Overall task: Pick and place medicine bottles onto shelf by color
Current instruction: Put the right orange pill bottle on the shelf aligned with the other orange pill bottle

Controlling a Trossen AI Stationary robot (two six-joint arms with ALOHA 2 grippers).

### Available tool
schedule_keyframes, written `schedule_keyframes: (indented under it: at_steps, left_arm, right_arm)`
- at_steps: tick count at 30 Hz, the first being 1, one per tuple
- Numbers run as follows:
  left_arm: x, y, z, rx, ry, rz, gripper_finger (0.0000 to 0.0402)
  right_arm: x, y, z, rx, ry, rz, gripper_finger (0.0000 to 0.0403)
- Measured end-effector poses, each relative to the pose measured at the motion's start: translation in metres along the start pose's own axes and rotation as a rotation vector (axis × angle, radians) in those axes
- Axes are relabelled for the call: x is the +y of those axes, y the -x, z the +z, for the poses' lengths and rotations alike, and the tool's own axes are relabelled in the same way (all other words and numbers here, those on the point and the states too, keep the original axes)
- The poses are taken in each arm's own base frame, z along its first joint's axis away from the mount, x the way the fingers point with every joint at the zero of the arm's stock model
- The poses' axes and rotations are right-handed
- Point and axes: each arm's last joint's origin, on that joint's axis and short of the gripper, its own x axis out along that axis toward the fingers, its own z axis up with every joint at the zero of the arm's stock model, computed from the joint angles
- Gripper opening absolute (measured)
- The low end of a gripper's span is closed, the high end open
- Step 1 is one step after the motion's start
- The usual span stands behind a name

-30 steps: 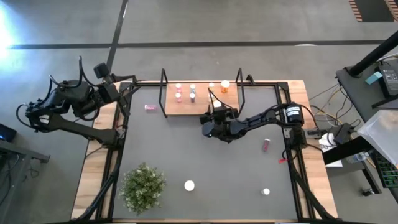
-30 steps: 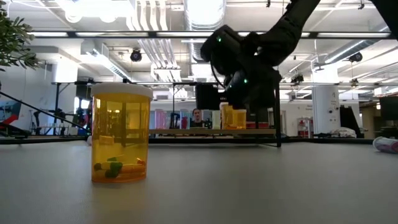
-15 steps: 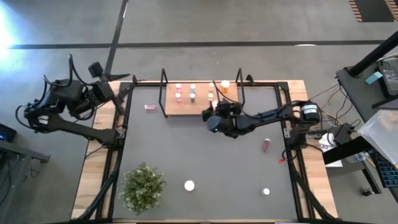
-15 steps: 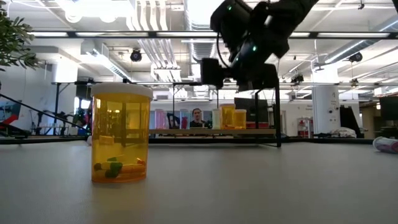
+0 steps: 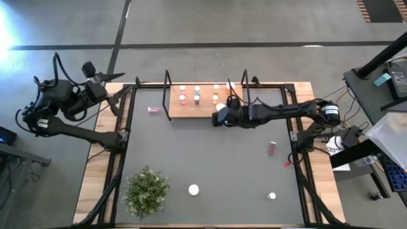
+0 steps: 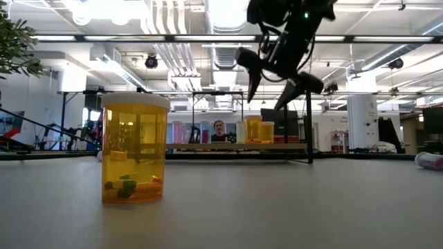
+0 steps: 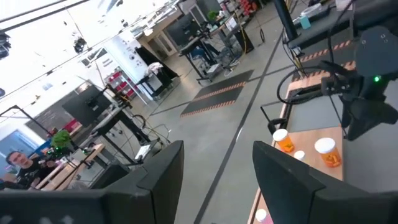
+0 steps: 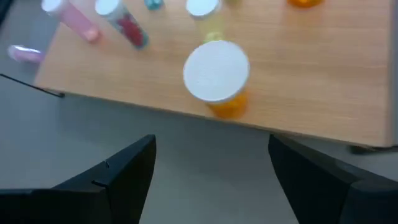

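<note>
The wooden shelf (image 5: 205, 108) stands at the table's far middle. Several bottles stand on it: pink ones (image 5: 182, 95), an orange one (image 5: 230, 86) and an orange bottle with a white cap (image 8: 216, 73) near its near edge. My right gripper (image 8: 211, 168) is open and empty, just above and in front of that bottle; it also shows in the high view (image 5: 222, 117) and the low view (image 6: 271, 88). My left gripper (image 7: 214, 168) is open and empty beyond the table's far left corner (image 5: 113, 100).
A pink bottle (image 5: 153, 109) lies on the mat left of the shelf, another (image 5: 272, 147) lies at the right. An orange bottle (image 6: 135, 149) and a small white one (image 5: 271, 196) stand near the front edge, beside a potted plant (image 5: 146, 191).
My right gripper has risen from beside the shelf's near edge and gone a little toward the far edge, its arm stretching out. My left gripper has stayed beyond the table's far left corner.
</note>
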Motion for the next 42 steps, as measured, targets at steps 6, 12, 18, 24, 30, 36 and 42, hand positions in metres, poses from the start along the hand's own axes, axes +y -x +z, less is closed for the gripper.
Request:
schedule_keyframes:
  at_steps: [6, 12, 18, 24, 30, 36, 42]
  left_arm:
    - [0.001, 0.001, 0.0, -0.003, 0.003, 0.002, 0.0176]
    - [0.003, 0.004, -0.002, -0.009, 0.009, 0.005, 0.0176]
    - [0.006, 0.008, -0.004, -0.019, 0.02, 0.011, 0.0176]
    - [0.01, 0.014, -0.006, -0.033, 0.034, 0.019, 0.0176]
    - [0.013, 0.018, -0.008, -0.043, 0.044, 0.025, 0.0176]
    - [0.013, 0.019, -0.009, -0.045, 0.046, 0.026, 0.0176]
    - [0.013, 0.018, -0.009, -0.043, 0.044, 0.025, 0.0176]
  right_arm:
    - [0.011, 0.017, 0.024, 0.149, 0.078, -0.041, 0.0302]
    - [0.025, 0.013, 0.045, 0.225, 0.201, -0.004, 0.0302]
    - [0.028, 0.006, 0.063, 0.29, 0.236, 0.034, 0.0302]
    - [0.021, 0.003, 0.075, 0.28, 0.238, 0.012, 0.0302]
    - [0.021, 0.004, 0.079, 0.207, 0.237, -0.02, 0.0302]
    - [0.022, 0.004, 0.08, 0.196, 0.284, 0.002, 0.0302]
    - [0.021, 0.004, 0.08, 0.206, 0.33, 0.003, 0.0307]
